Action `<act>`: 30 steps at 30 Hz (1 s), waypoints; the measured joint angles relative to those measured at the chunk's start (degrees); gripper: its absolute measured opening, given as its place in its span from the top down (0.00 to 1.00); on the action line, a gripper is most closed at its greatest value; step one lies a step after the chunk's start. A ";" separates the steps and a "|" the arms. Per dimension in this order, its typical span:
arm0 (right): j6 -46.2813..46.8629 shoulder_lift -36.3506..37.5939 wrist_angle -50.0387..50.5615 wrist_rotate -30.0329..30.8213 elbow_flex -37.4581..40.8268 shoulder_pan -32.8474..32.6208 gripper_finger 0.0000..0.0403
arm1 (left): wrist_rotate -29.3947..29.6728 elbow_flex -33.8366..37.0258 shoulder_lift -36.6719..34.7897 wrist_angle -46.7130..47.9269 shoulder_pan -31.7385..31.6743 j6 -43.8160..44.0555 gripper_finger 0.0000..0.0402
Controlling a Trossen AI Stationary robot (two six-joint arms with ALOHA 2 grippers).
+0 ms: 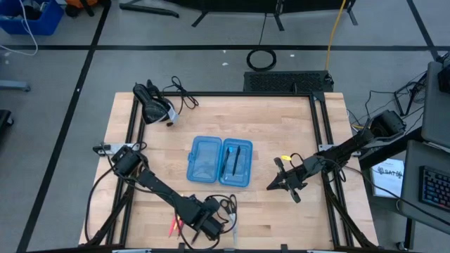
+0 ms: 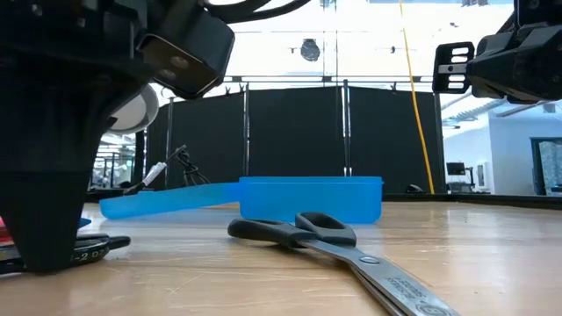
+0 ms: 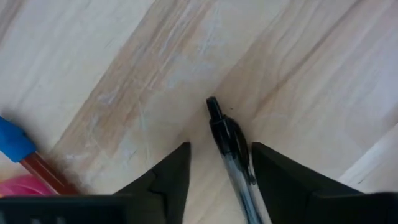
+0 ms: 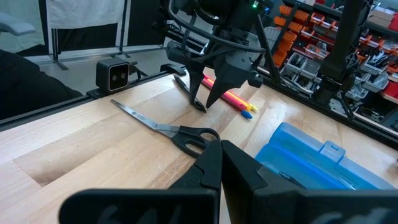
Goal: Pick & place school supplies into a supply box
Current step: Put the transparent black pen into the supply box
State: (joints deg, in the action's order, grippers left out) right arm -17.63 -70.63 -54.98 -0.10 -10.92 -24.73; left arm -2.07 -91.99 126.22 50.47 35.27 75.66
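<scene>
The left gripper (image 3: 217,171) stood over the table's near edge, its 2 fingers (image 3: 171,174) parted, astride a black pen (image 3: 230,146) lying on the wood (not yet clamped). The right gripper (image 4: 219,165) hovered clenched, empty, beside the supply box (image 1: 219,161).

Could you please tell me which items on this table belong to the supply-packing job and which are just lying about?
Job:
supply box
black pen between left gripper fingers
scissors
pink pens

Lying about:
black cable
camera
</scene>
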 joint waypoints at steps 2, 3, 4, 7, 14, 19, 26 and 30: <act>0.00 0.02 0.00 0.01 0.00 0.02 1.00 | -0.22 0.00 0.53 -0.19 0.00 -0.50 0.64; 0.00 0.00 0.00 0.00 0.00 0.01 1.00 | -0.33 -0.07 0.93 -0.19 0.00 -0.59 0.67; 0.00 0.00 0.00 0.00 0.00 0.00 1.00 | -0.40 -0.11 1.27 -0.05 -0.01 -0.54 0.71; 0.00 0.00 0.00 0.00 0.00 0.00 1.00 | -0.23 -0.11 1.72 0.17 -0.02 -0.36 0.82; 0.11 0.00 -0.10 0.01 0.00 0.00 1.00 | 1.17 -0.64 1.57 -0.61 0.04 -0.97 0.91; 0.20 0.02 -0.50 0.02 0.00 0.00 1.00 | 2.51 -2.50 0.76 0.05 -0.20 -2.33 0.91; 0.20 0.00 -0.61 0.00 0.00 0.00 1.00 | 7.80 -5.86 -0.78 4.15 -0.49 -3.30 1.00; 0.24 0.00 -0.66 0.00 0.00 0.00 1.00 | 8.18 -6.64 -1.10 6.20 -0.57 -3.17 1.00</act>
State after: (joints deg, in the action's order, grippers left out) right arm -17.38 -70.63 -55.64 -0.10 -10.92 -24.73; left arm 6.11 -98.63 125.12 56.67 34.70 72.49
